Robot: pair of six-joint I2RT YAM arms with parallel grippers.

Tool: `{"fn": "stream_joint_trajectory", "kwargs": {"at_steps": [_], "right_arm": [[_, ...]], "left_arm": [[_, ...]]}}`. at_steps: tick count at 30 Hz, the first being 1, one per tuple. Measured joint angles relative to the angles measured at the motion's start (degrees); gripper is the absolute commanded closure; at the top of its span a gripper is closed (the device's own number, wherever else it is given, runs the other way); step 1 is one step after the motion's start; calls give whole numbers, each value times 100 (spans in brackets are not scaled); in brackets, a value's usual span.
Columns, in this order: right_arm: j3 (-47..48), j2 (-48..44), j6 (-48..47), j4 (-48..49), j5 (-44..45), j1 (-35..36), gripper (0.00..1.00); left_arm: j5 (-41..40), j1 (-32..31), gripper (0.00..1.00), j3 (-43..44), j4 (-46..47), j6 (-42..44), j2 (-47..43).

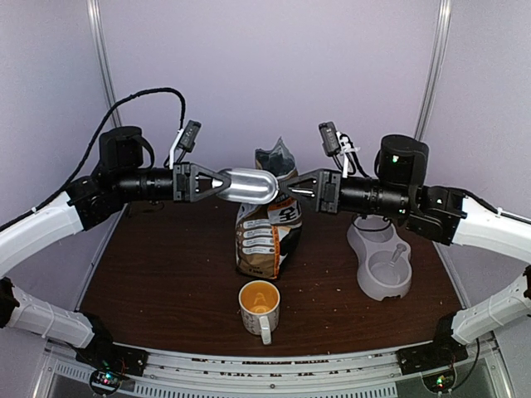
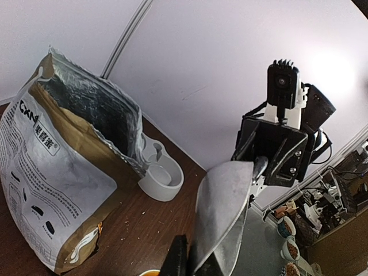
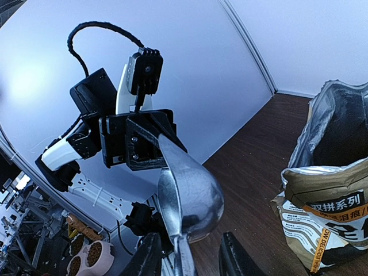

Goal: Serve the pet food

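Over on the left, the left gripper [image 1: 217, 182] was up in the air pointing toward the middle. It was pinched down narrow on one end of a shiny metal scoop [image 1: 247, 186]. The scoop lay roughly level between the two arms, well above the table [image 1: 166, 274]. From the top cam it overlapped the top of the bag [image 1: 265, 240]. The left wrist cam showed it narrow at the left gripper's end and flaring wider toward the other arm.

The bag stood upright in the middle of the table, white and tan with black characters. Its top was open with the silver lining showing. That's where the pet food was as far as I could tell, though honestly the inside was too dark to pick out any kibble.

Just in front of the bag, nearer the arms, sat a white mug [image 1: 259, 305] with an orange inside. Its handle faced the near edge, and it wasn't touching the bag.

The right gripper [image 1: 287, 189] pointed in from the other side and met the scoop's other end. On its own cam the fingers [image 3: 233, 257] sat partway apart on either side of the thin metal. I couldn't see them touching it, so it looked like a loose straddle rather than a grip.

Off to the right, a pale grey feeder [image 1: 383, 267] sat on the table below the right arm, apart from the bag.
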Motion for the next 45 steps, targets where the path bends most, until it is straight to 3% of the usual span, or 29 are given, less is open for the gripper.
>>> {"fn": "stream_joint_trajectory", "kwargs": {"at_steps": [9,16,17,21,24,33,38,45], "right_arm": [[59,57,-81,-136,-125,39,77],[92,59,-164,-96,-323,72,100],[101,46,-140,-74,-306,76,100],[98,26,-181,-98,-251,83,100],[76,-105,-337,-356,92,83,100],[179,-1220,-1182,-1464,2015,74,100],[240,-1279,-1471,-1840,2643,74,100],[149,-1357,-1718,-2103,3075,74,100]], "left_arm": [[0,-44,100,0,15,-2,0],[15,-63,100,-4,22,-4,13],[37,-63,97,-4,26,-4,15],[-59,-81,49,-2,7,98,13],[-352,-107,28,90,-273,299,26],[-1843,-142,15,2236,-1637,785,1172],[-2481,-170,10,3799,-2533,828,2562],[-2911,-188,9,5125,-3731,975,4022]]}}
